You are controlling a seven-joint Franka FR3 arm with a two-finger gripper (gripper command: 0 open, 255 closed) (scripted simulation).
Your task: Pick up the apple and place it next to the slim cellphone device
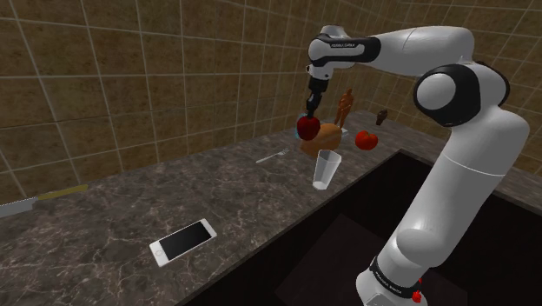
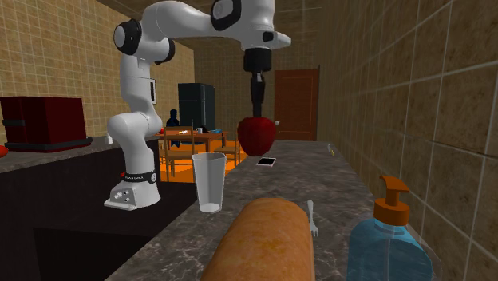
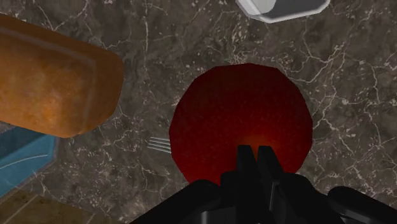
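Tool (image 1: 310, 111) clamped on red apple (image 1: 307, 129), held clear above the surface (image 1: 130, 200) | we judge pick done | left: carry toward 7–8 o'clock in shoulder view to cellphone (image 1: 183, 241), well apart; set beside it

No text, label or number can be read.

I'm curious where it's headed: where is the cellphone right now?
The white cellphone lies flat on the counter at the shoulder view's lower left, near its edge, well away from the glass.
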